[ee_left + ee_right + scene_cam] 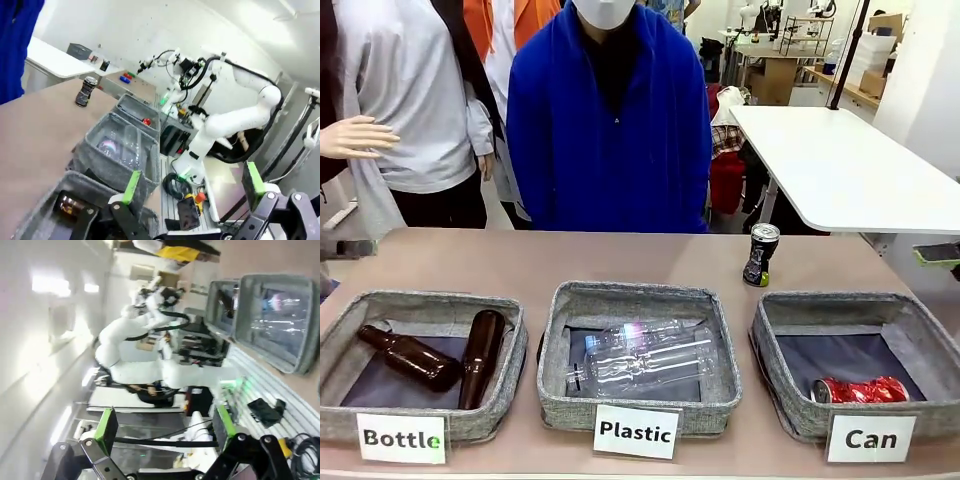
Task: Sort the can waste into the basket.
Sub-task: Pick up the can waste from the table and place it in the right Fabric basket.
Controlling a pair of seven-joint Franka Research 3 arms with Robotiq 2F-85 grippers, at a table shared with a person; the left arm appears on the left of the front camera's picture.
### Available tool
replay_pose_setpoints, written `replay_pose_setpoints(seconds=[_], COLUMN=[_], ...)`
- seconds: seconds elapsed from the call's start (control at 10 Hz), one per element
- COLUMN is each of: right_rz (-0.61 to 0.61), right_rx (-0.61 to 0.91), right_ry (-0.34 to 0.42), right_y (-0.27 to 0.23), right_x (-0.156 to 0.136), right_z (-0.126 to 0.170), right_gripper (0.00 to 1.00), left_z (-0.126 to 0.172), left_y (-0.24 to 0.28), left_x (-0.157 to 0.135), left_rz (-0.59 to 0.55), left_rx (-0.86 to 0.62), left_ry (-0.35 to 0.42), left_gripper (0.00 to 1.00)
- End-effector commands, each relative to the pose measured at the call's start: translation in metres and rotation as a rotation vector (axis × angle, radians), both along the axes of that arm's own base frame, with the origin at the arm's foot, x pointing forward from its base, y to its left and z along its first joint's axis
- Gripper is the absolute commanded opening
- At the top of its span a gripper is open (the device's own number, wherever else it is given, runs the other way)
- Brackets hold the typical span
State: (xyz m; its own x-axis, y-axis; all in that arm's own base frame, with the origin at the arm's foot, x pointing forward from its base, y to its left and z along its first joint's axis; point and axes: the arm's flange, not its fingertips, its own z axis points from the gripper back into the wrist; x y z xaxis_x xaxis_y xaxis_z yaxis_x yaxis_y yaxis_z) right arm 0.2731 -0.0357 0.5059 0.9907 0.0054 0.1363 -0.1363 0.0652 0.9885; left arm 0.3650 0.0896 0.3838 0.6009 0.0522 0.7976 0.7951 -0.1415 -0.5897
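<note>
A dark can (760,254) with a silver top stands upright on the brown table, just behind the grey basket (790,400) labelled "Can". A crushed red can (861,390) lies inside that basket at its front. In the left wrist view the dark can (87,91) stands far off beyond the row of baskets, and the red can (146,121) shows in the farthest one. My left gripper (192,184) is open and holds nothing, pulled back off the table's left end. My right gripper (165,424) is open too, with nothing in it, and one green pad (938,253) pokes in at the right edge.
The "Plastic" basket (638,400) in the middle holds clear bottles. The "Bottle" basket (420,415) on the left holds two brown glass bottles. A person in a blue jacket (610,120) stands at the far side. A white table (840,170) stands behind on the right.
</note>
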Motion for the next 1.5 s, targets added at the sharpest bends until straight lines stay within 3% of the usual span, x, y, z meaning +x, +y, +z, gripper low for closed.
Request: replay_pose_setpoints(seconds=[0.0, 0.1, 1.4], right_rz=[-0.060, 0.000, 0.000], right_rx=[0.006, 0.000, 0.000], right_ry=[0.017, 0.000, 0.000], right_y=[0.008, 0.000, 0.000], right_x=[-0.006, 0.000, 0.000], right_z=[-0.018, 0.000, 0.000], right_gripper=[1.00, 1.00, 1.00], left_z=[0.008, 0.000, 0.000], left_y=[0.000, 0.000, 0.000], left_x=[0.014, 0.000, 0.000], left_rz=[0.006, 0.000, 0.000], left_rx=[-0.026, 0.000, 0.000], left_ry=[-0.047, 0.000, 0.000], left_gripper=[1.00, 1.00, 1.00])
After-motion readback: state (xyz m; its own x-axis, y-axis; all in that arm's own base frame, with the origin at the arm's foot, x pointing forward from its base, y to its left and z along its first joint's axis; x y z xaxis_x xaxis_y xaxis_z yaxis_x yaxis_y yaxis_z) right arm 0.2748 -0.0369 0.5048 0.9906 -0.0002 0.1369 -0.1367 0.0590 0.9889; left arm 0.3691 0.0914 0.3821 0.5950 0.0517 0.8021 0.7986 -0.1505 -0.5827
